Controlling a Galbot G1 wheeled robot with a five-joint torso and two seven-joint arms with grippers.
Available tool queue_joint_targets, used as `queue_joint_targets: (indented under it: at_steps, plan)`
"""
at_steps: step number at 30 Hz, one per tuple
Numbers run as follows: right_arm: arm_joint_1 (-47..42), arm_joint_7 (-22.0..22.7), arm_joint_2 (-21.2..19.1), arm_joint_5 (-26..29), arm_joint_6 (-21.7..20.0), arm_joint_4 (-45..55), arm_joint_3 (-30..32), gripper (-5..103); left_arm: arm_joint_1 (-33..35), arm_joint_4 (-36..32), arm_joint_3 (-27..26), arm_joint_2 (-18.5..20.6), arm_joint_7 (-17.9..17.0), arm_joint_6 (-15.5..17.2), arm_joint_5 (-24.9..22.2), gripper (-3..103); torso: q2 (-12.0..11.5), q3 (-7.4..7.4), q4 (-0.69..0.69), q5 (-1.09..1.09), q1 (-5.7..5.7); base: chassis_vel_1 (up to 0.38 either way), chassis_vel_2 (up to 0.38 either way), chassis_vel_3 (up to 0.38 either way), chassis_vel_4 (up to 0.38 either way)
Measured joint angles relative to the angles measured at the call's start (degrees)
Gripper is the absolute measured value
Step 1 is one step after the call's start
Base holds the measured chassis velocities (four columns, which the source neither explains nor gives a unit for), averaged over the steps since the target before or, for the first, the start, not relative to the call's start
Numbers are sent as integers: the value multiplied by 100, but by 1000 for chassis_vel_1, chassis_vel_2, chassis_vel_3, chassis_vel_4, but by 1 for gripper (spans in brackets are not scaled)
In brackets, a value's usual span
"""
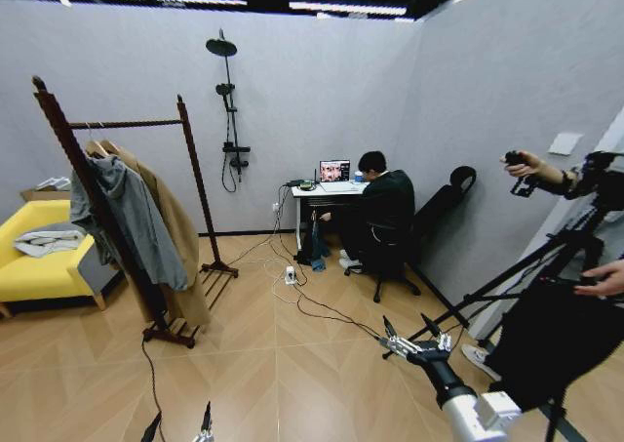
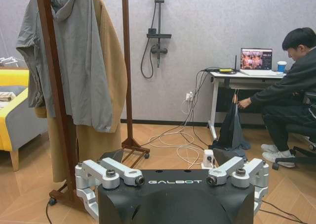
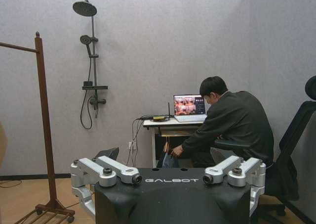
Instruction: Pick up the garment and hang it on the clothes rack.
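I'd worry that the loose cables point(image 1: 314, 303) strewn over the smooth wood floor could snag a wheel, or that the garment point(image 2: 231, 130), limp dark teal cloth, slips its wooden hanger if pinched by fabric alone. It hangs off the white desk point(image 2: 247, 74) with a seated person's hand point(image 2: 243, 103) at it, well apart from the turned reddish-brown clothes rack point(image 1: 192, 164). The left gripper point(image 1: 178, 424) and right gripper point(image 1: 409, 327) sit low, fingers spread, holding nothing.
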Motion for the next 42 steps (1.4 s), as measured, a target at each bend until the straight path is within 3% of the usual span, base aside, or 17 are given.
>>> queue_joint_targets:
  at_steps: [6,11,16,26,31,37,42]
  plan:
    - [443,-54,181,-145,-208,-218,-142,100,0,0,0,0,1,0,0,100,0,0,-1,0,0,0,0,0,0]
    - [1545,-233,640,-534,-774,-777,-524,100,0,0,0,0,1,0,0,100,0,0,1,1,0,0,0,0,0]
    - [1817,-178,743,-407,-1093,-670,-807,100,-1,0,0,0,0,0,0,100,0,0,0,-5,1,0,0,0,0]
    - [1090,-40,777,-902,-927,-385,-976,100,0,0,0,0,0,0,0,100,0,0,0,-2,0,0,0,0,0]
    - [334,-175,1057,-1415,-479,-506,-1032,100,0,0,-1,0,0,0,0,100,1,0,-1,0,0,0,0,0,0]
    - [128,-181,995,-1363,-406,-506,-901,100,0,0,0,0,0,0,0,100,1,-1,0,0,0,0,0,0,0]
    - [189,-214,820,-902,-476,-365,-802,100,0,0,0,0,0,0,0,100,1,0,0,0,0,0,0,0,0]
